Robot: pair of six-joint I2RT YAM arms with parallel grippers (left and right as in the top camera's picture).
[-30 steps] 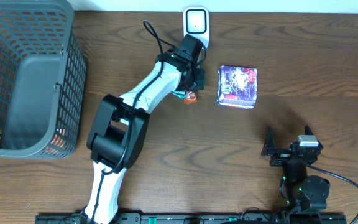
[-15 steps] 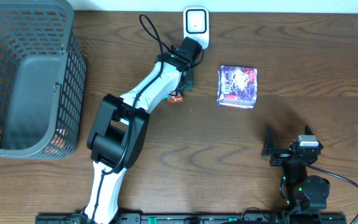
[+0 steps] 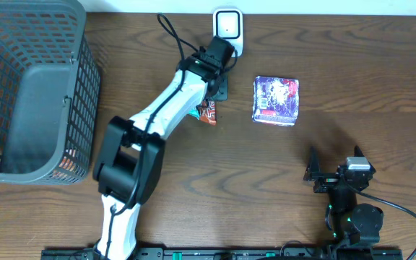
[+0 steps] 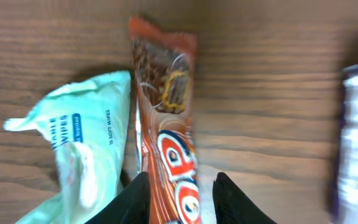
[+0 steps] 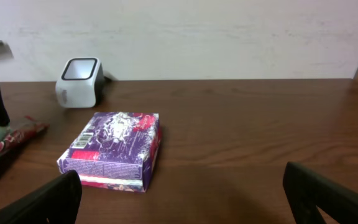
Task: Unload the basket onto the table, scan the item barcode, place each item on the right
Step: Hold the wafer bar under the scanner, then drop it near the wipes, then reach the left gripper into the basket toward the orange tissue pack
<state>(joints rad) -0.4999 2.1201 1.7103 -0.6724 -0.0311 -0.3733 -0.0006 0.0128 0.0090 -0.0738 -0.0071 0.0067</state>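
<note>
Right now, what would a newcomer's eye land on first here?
The orange snack bar lying on the table between the left end effector's parted fingers, a pale wipes pack right beside it. Next, the purple box mid-table, right of the white scanner at the back edge.

We read "SOFT WIPES" on the pale green wipes pack (image 4: 86,155), lying just beside the orange snack bar (image 4: 169,124), whose big white letters we cannot make out.
</note>
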